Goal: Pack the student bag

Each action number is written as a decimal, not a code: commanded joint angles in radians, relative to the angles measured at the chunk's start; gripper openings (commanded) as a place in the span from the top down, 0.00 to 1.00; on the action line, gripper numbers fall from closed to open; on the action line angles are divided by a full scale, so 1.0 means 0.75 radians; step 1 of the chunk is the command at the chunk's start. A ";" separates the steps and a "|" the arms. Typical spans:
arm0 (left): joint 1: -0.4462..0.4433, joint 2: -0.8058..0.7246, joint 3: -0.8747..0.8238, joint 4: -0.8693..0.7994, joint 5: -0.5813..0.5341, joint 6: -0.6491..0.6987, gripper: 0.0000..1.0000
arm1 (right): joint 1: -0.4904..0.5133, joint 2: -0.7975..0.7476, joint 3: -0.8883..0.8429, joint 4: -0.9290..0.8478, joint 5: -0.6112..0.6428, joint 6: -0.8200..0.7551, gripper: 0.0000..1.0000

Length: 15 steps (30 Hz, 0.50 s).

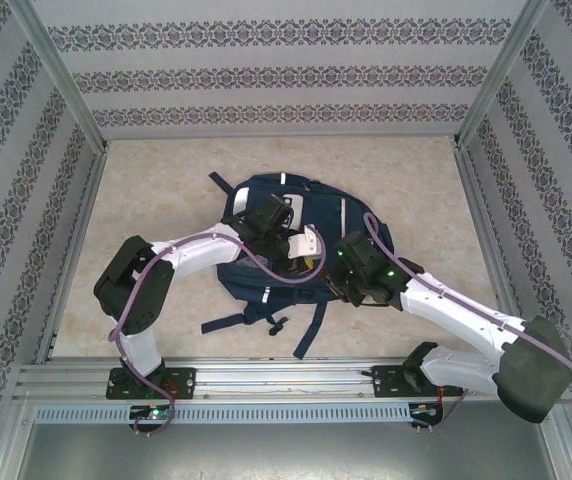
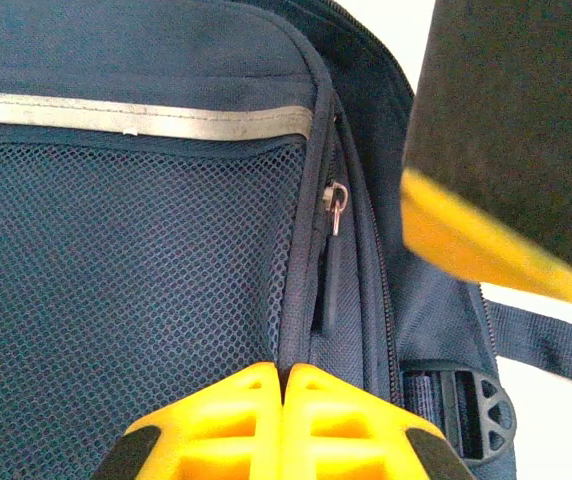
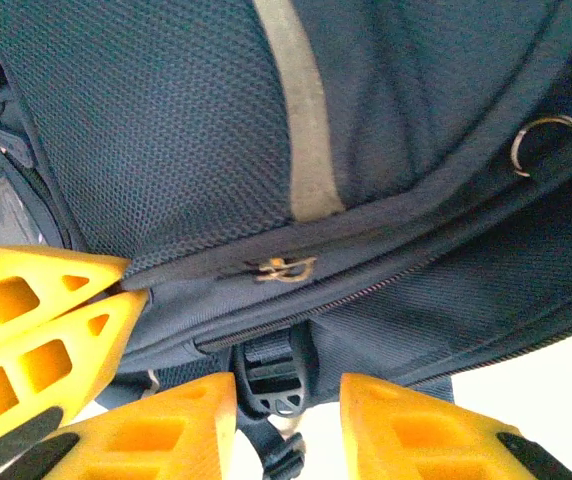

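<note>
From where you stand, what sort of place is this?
Probably a robot test booth, not a home: wallpapered panels in a metal frame, two arms bolted to a rail, one backpack on the table.

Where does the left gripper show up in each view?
Top external: left gripper at centre, on the backpack.
Left wrist: left gripper bottom centre, pinching the backpack.
Right wrist: left gripper at the left edge.
Shared landmark: the black buckle, in both wrist views.

Student bag (image 1: 316, 205): matt navy woven cloth w/ open mesh panel (image 2: 116, 290), dull grey stripe (image 2: 136, 117). Zip pull (image 2: 337, 205): shiny metal. Buckle (image 3: 271, 375): black plastic. Left pincer (image 2: 283, 372): matt yellow plastic. Worktop (image 1: 146, 190): smooth, marbled.
</note>
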 commanded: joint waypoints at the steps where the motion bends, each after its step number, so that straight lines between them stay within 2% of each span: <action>1: 0.005 -0.046 0.056 -0.044 0.145 -0.096 1.00 | 0.063 0.044 0.075 -0.036 0.255 0.002 0.68; 4: 0.012 -0.035 0.077 -0.074 0.207 -0.092 1.00 | 0.130 0.080 0.093 -0.072 0.465 -0.043 0.62; 7: 0.024 -0.032 0.074 -0.081 0.265 -0.090 1.00 | 0.175 0.128 0.087 -0.093 0.619 -0.036 0.62; 12: 0.029 -0.041 0.040 -0.063 0.292 -0.083 1.00 | 0.199 0.200 0.078 -0.075 0.699 -0.027 0.64; 15: 0.039 -0.041 0.030 -0.071 0.289 -0.069 1.00 | 0.216 0.200 0.085 -0.102 0.724 -0.038 0.68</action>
